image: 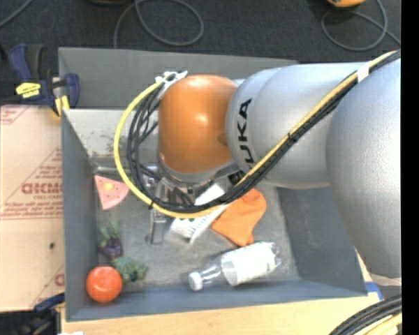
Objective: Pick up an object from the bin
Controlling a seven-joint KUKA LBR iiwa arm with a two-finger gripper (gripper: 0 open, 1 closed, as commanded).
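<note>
Under the orange wrist cover (195,128), my gripper (156,230) hangs low over the floor of the grey metal bin (80,152). I can't tell how wide it stands or whether it has hold of anything. Just beside it, on the arm's side, lies a white flat packet (195,223), partly under the wrist and touching a crumpled orange cloth (243,218) further that way. Beyond those, a clear plastic bottle (237,265) lies on its side. On the gripper's other side I see a pink wedge with yellow dots (110,191), small purple toy grapes (112,244), a green leafy toy (130,268) and an orange ball (103,284).
</note>
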